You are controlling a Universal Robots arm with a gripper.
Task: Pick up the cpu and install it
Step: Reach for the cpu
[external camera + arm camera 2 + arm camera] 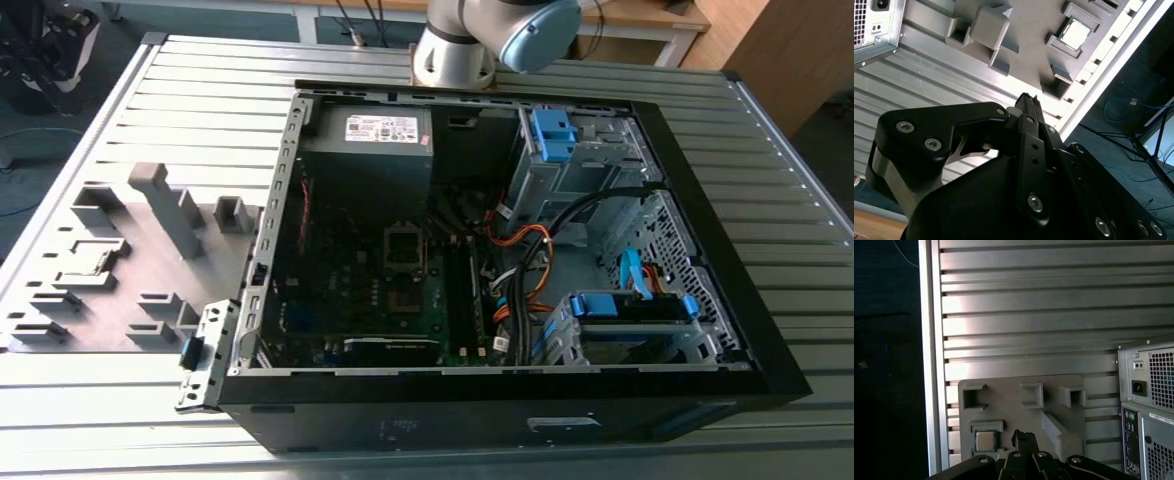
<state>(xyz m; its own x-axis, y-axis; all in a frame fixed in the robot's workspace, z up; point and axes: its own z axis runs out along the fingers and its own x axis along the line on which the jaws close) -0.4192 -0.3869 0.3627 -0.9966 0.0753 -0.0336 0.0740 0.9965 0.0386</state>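
The cpu (985,441) is a small pale silver square lying flat in a pocket of the grey fixture tray (1014,412), away from the computer. It also shows in the second wrist view as the cpu (1075,34). In the exterior view that tray (147,270) lies on the table at the exterior view's left of the open case. My gripper (1029,97) hangs well above the tray with its black fingers (1020,435) closed together on nothing. The dark metal-framed socket (404,247) sits on the motherboard inside the case.
The open computer case (507,240) lies on a slatted aluminium table (174,90), with a power-supply box (374,135), blue drive cages (627,310) and orange cables (514,290) inside. Its rear panel (1149,390) stands close to the tray. The table edge (934,340) drops to a dark floor.
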